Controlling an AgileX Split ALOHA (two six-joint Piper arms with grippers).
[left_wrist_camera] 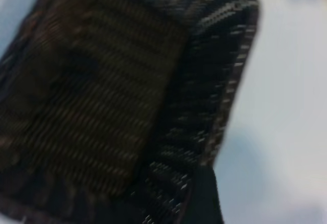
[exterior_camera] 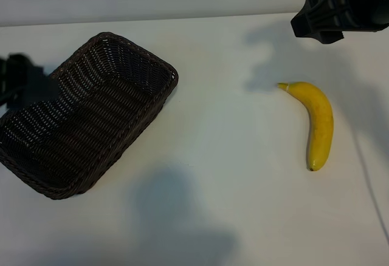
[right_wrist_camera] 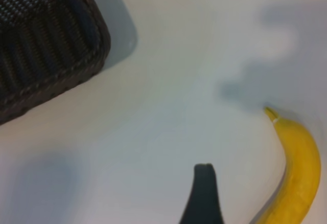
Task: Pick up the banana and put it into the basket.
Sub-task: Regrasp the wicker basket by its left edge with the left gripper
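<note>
Lying on white bench [exterior_camera: 231,156] at right of exterior frame – banana [exterior_camera: 319,123], stem toward upper left, untouched. Basket [exterior_camera: 91,111] at left of frame, tilted diagonally, nothing inside. Right end effector [exterior_camera: 322,17] in upper right corner, above banana, well apart from it – fingers spread, holding nothing. Left end effector [exterior_camera: 18,75] at left edge beside basket, spread, holding nothing.

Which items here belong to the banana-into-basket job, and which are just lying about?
Part of the job:
- banana, lying on the table, apart from the basket
- basket, nothing in it
- right claw, hanging above and beyond the banana
- left claw, at the basket's far-left edge

Just lying about:
- nothing besides the white table
</note>
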